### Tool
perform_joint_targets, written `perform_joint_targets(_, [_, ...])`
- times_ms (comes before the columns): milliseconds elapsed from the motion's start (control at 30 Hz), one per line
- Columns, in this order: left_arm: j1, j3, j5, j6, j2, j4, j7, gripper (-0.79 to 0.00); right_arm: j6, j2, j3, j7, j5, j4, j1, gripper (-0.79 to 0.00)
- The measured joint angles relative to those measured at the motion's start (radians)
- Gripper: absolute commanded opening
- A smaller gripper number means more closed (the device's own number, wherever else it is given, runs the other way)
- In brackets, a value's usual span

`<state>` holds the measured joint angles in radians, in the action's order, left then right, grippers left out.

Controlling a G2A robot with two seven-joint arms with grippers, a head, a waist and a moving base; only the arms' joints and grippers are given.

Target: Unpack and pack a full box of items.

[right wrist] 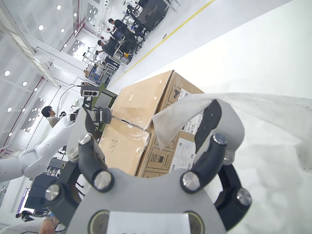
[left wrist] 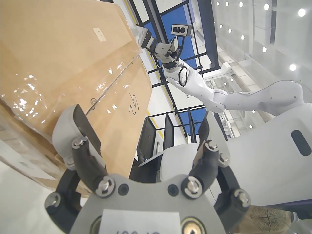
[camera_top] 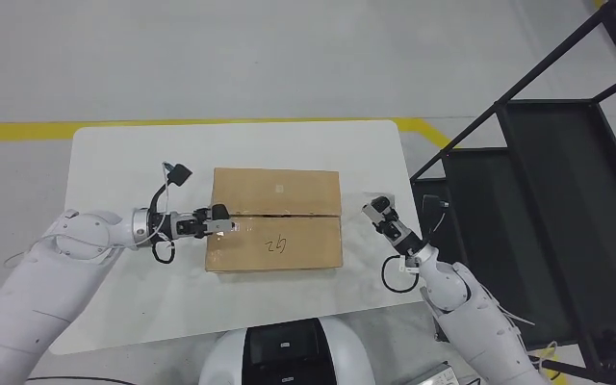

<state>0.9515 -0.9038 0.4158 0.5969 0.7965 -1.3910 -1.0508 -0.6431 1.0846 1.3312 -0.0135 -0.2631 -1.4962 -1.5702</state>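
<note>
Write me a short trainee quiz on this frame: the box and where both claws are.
1. True or false: the cardboard box stands with its top flaps folded open.
2. Where is the left claw? A) at the box's end, by the taped seam; B) deep inside the box; C) clamped on the other arm.
3. Fill in: the right claw, off the box's other end and clear of it, has its fingers ____.
Key: 1 false, the flaps are shut; 2 A; 3 open.
</note>
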Motion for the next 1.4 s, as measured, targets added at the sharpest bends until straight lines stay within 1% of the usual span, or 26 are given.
perform_joint_targets(33, [0.001, -0.002, -0.001, 0.0, 0.001, -0.001, -0.002, 0.0, -0.004, 0.002, -0.004, 0.004, 0.003, 0.009, 0.006, -0.123])
perform_joint_targets(67, [0.002, -0.004, -0.002, -0.001, 0.001, -0.002, -0.004, 0.0, -0.008, 0.004, -0.009, 0.006, 0.01, 0.022, 0.015, -0.616])
perform_joint_targets(100, [0.003, -0.006, -0.004, -0.001, 0.002, -0.002, -0.005, 0.0, -0.011, 0.006, -0.011, 0.008, 0.015, 0.031, 0.021, -0.785])
perform_joint_targets(267, [0.009, -0.015, -0.016, -0.003, 0.004, -0.005, -0.006, 0.0, -0.021, 0.011, -0.007, 0.027, 0.002, 0.046, 0.032, -0.785])
perform_joint_targets(600, [0.02, -0.033, -0.021, -0.015, 0.013, -0.006, 0.023, 0.0, -0.037, 0.017, 0.013, 0.075, -0.046, 0.025, 0.009, -0.785])
perform_joint_targets(800, [0.024, -0.044, -0.006, -0.054, 0.019, -0.001, 0.051, 0.0, -0.055, 0.022, 0.017, 0.113, -0.086, 0.018, 0.004, -0.785])
perform_joint_targets(1133, [0.027, -0.063, -0.075, -0.14, 0.021, -0.013, 0.053, 0.0, -0.092, 0.032, 0.016, 0.179, -0.179, -0.013, -0.025, -0.785])
perform_joint_targets(1267, [0.032, -0.072, -0.091, -0.164, 0.022, -0.021, 0.059, 0.0, -0.12, 0.036, 0.01, 0.21, -0.24, -0.027, -0.023, -0.785])
perform_joint_targets(1400, [0.037, -0.075, -0.101, -0.174, 0.025, -0.025, 0.06, 0.0, -0.123, 0.04, 0.002, 0.23, -0.311, -0.045, -0.012, -0.785])
